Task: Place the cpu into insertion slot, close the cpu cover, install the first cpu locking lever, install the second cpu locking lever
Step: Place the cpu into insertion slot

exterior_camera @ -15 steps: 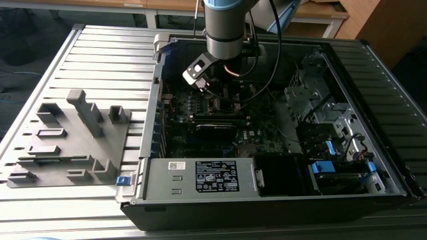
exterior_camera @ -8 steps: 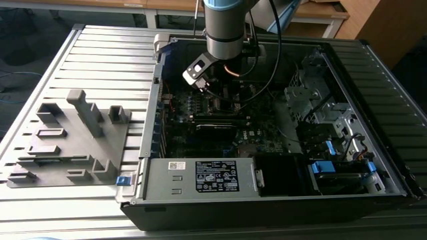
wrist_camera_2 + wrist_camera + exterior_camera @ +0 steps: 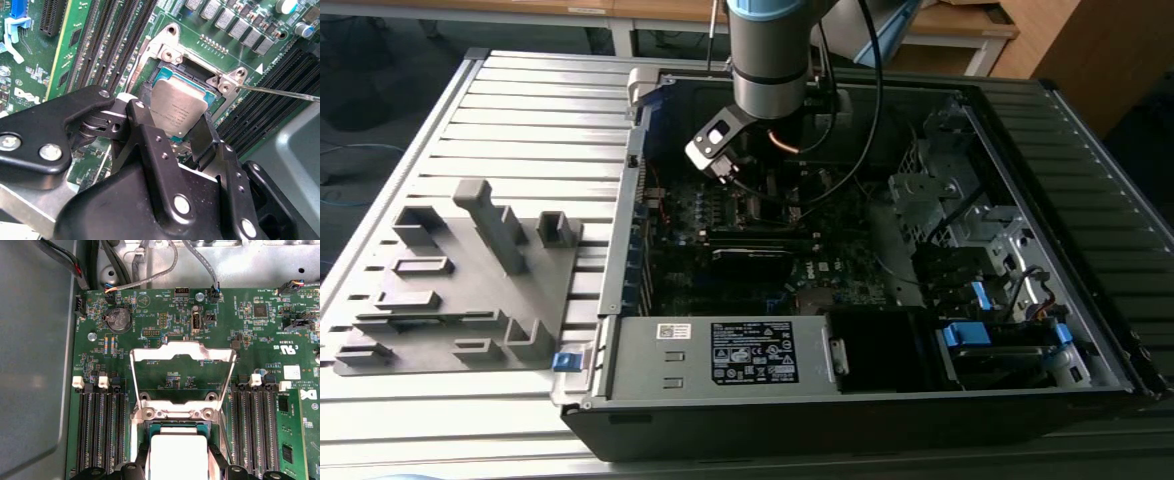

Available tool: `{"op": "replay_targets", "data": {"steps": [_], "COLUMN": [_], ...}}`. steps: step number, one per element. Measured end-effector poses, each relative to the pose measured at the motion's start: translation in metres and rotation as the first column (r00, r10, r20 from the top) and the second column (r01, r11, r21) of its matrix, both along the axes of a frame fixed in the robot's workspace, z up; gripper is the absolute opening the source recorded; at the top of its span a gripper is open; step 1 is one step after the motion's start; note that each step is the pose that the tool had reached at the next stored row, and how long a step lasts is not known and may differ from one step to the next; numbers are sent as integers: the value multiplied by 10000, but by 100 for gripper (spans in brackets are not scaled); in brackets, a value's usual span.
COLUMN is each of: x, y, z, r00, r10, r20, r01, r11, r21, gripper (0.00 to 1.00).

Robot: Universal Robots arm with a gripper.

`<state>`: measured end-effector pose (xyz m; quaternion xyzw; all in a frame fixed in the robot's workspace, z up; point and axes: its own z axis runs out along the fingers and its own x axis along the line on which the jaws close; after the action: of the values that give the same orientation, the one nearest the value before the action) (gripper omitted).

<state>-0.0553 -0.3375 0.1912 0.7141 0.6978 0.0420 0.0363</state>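
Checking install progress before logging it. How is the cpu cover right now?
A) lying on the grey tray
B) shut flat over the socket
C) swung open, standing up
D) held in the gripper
C: in the first wrist view the cpu cover stands swung open, green board showing through its window; the gripper holds the cpu instead.

A grey slatted metal table [image 3: 520, 110] spans the lower frame. Pale wooden desks [image 3: 961, 25] line the top edge. A wooden cabinet [image 3: 1087, 60] stands upper right, with dark floor [image 3: 374, 70] upper left.
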Motion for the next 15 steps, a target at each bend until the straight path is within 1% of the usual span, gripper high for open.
{"op": "replay_targets", "data": {"steps": [4, 5, 9, 12, 15], "x": [0, 0, -1, -1, -1], "y": [1, 1, 0, 0, 0], "z": [-2, -2, 3, 35, 88], "r00": [10000, 10000, 10000, 10000, 10000], "r10": [0, 0, 0, 0, -1], "r20": [5, 3, -1, 0, 0], "r01": [0, 0, 0, 0, 1], "r11": [10000, 10000, 10000, 10000, 10000], "r21": [6, 5, -3, -1, 1], "gripper": [55, 62, 62, 62, 62]}}
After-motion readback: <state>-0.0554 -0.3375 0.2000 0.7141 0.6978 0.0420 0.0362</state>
